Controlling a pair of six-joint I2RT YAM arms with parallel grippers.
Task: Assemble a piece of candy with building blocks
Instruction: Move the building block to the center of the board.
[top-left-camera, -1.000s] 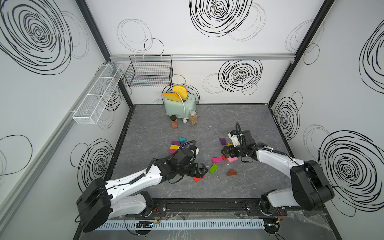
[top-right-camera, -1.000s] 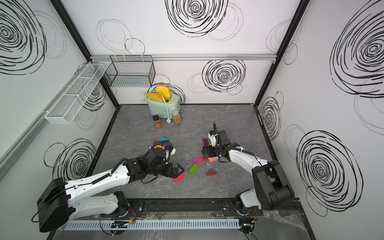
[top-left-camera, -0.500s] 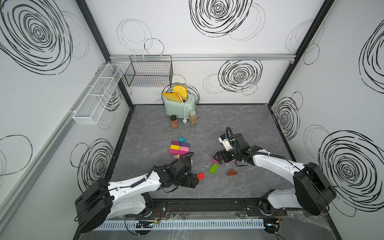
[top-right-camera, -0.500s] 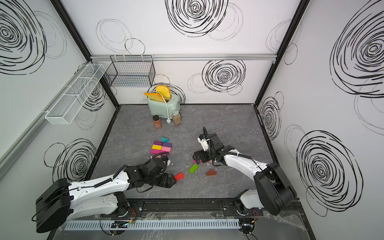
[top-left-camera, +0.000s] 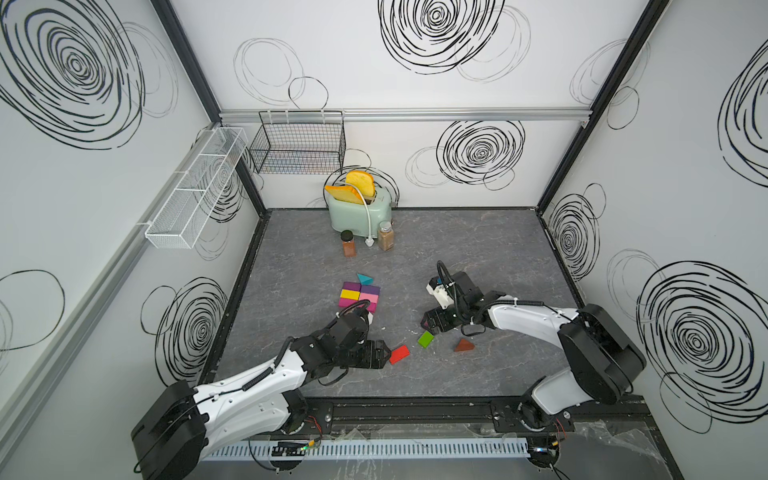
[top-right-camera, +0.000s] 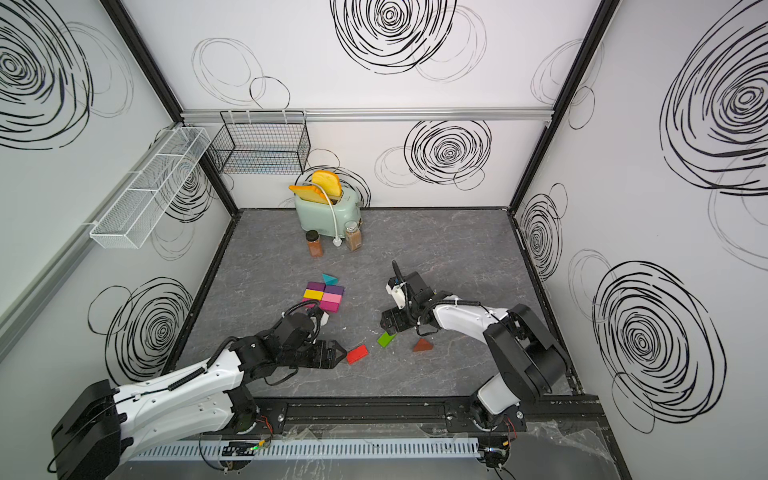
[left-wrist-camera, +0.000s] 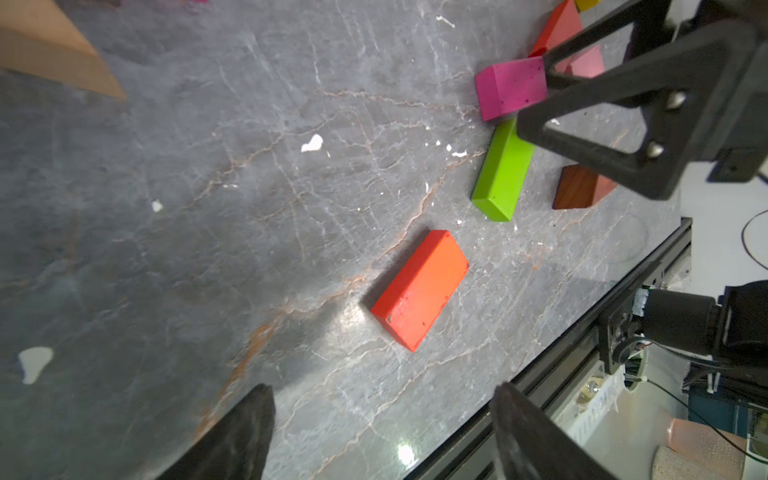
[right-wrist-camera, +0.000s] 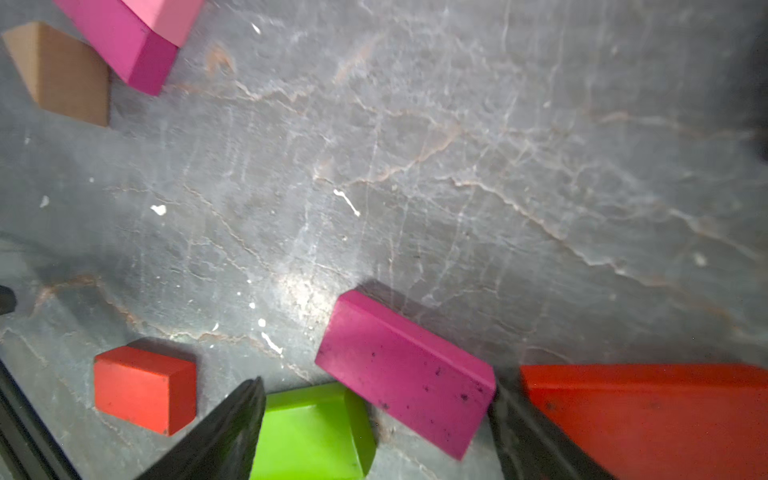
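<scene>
**Sam:** What was the biggest thing there?

**Lee:** The gray table (top-left-camera: 457, 249). Two robot arms lay low over its near side and hid part of it.

**Sam:** What stood at the back?

**Lee:** A green toaster (top-left-camera: 359, 210), with two jars (top-left-camera: 348, 243) just in front of it.

**Sam:** Where were the blocks?

**Lee:** A tidy bunch of bricks (top-left-camera: 359, 297) sat near the middle. They were purple, yellow, pink and magenta, all touching. A teal triangle (top-left-camera: 365, 278) sat right at its far side. The left arm covered the bunch's near corner.

**Sam:** What about the left pincer?

**Lee:** The left gripper (left-wrist-camera: 382, 390) was spread wide with nothing in it. The red brick (left-wrist-camera: 419, 291) lay flat just ahead of its tips, not touching them.

**Sam:** And the right one?

**Lee:** The right gripper (right-wrist-camera: 376, 386) was spread wide too. A magenta brick (right-wrist-camera: 407, 374) lay between its fingers. One finger met the brick's corner and the other stood apart, so nothing was squeezed. From above I could hardly see that brick.

**Sam:** Any more blocks?

**Lee:** The green brick (top-left-camera: 425, 339) lay just beside that pincer. The brown triangle (top-left-camera: 464, 345) was near it but apart. A tan triangle (right-wrist-camera: 62, 75) was cut off at the picture's edge. A red piece (right-wrist-camera: 644, 415) by the right finger was cut off too, so I could not tell its shape.
</scene>
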